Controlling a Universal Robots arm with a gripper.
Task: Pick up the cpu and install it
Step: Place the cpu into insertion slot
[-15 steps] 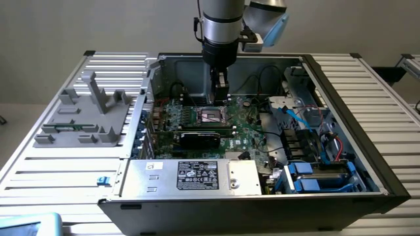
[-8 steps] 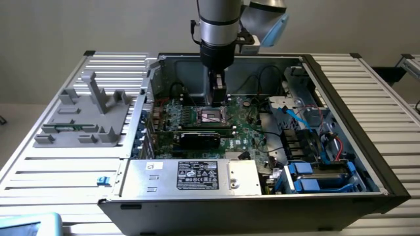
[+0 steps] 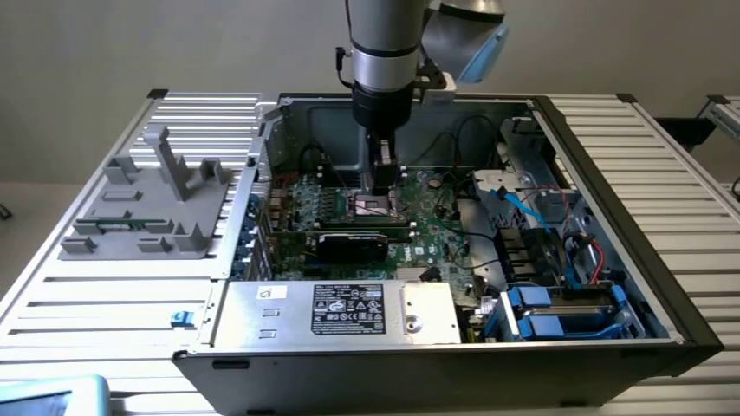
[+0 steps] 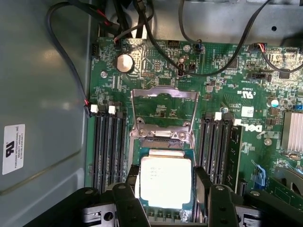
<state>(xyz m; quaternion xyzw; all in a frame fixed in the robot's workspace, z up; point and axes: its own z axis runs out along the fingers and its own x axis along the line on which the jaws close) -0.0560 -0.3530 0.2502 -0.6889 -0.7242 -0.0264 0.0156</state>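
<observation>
cpu (image 4: pixel 165 182) | look: small flat square, pale silver-grey metal top, faint print near one corner, thin darker rim | pose: level, top face up, edges square with socket | place: over the open socket on the green board, just beside flipped-open metal frame, far side of black card | seating: cannot tell

The tool (image 4: pixel 166 189) flanks both side edges of the cpu (image 4: pixel 165 177).

Arm (image 3: pixel 382 52) upright, wrist (image 3: pixel 379 108) pointing down
</observation>
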